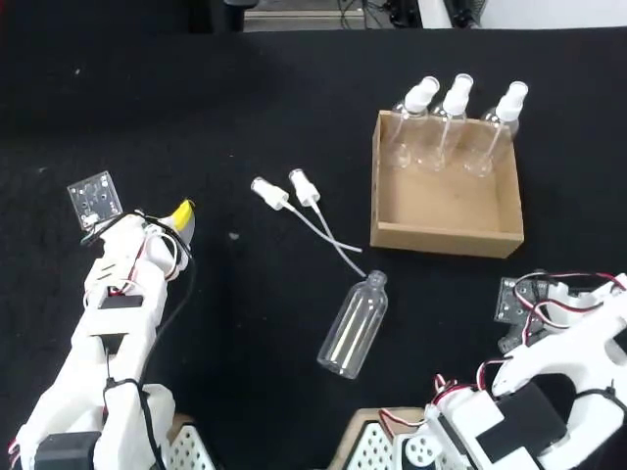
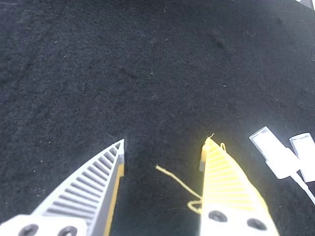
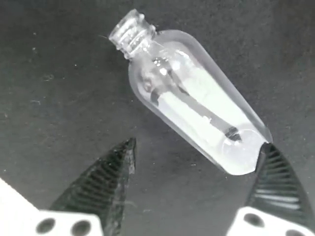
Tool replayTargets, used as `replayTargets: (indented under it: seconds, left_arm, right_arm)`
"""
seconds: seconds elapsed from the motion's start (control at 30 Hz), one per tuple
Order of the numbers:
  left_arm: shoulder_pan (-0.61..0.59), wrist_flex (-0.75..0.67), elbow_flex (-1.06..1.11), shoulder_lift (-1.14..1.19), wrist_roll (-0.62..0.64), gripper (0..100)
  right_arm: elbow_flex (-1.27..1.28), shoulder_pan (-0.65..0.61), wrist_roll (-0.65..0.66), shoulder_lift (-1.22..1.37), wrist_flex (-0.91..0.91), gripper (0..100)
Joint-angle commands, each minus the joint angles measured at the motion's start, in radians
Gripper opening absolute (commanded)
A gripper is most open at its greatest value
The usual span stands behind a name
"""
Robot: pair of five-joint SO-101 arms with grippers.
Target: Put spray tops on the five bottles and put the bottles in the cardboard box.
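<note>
We see the left end effector released above the worktop. The right end effector is spread wide near a capless bottle.

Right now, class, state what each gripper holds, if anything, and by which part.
Nothing is held. The left gripper is open over the black table; the right gripper is open, the uncapped bottle lying loose near its fingertips.

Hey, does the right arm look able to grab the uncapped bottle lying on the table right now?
Probably yes. The right gripper is open, and the uncapped bottle lies just ahead of its fingers with nothing in between.
</note>
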Motion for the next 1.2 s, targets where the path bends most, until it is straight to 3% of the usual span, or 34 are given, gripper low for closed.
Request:
replayTargets:
  seconds: [0.0,0.2,0.4,0.57,0.73,1.03,1.17]
  left_arm:
    - [0.012,-0.020,-0.050,-0.026,-0.009,25]
    - [0.012,-0.020,-0.050,-0.026,-0.009,25]
    - [0.012,-0.020,-0.050,-0.026,-0.009,25]
    - [0.013,-0.020,-0.050,-0.026,-0.009,25]
    - [0.013,-0.020,-0.051,-0.026,-0.009,25]
    - [0.015,-0.020,-0.051,-0.026,-0.009,25]
    - [0.015,-0.020,-0.051,-0.026,-0.009,25]
  right_arm:
    - [0.005,-0.014,0.008,0.002,-0.028,34.2]
    - [0.079,-0.068,-0.046,0.002,-0.058,34.0]
    - [0.200,-0.083,-0.206,0.002,-0.311,33.4]
    - [0.234,-0.081,-0.457,0.002,-0.417,16.1]
    - [0.239,-0.078,-0.698,-0.007,-0.405,0.8]
    - [0.131,-0.018,-1.232,0.002,-0.222,2.1]
    - [0.076,-0.026,-1.270,0.002,-0.011,8.9]
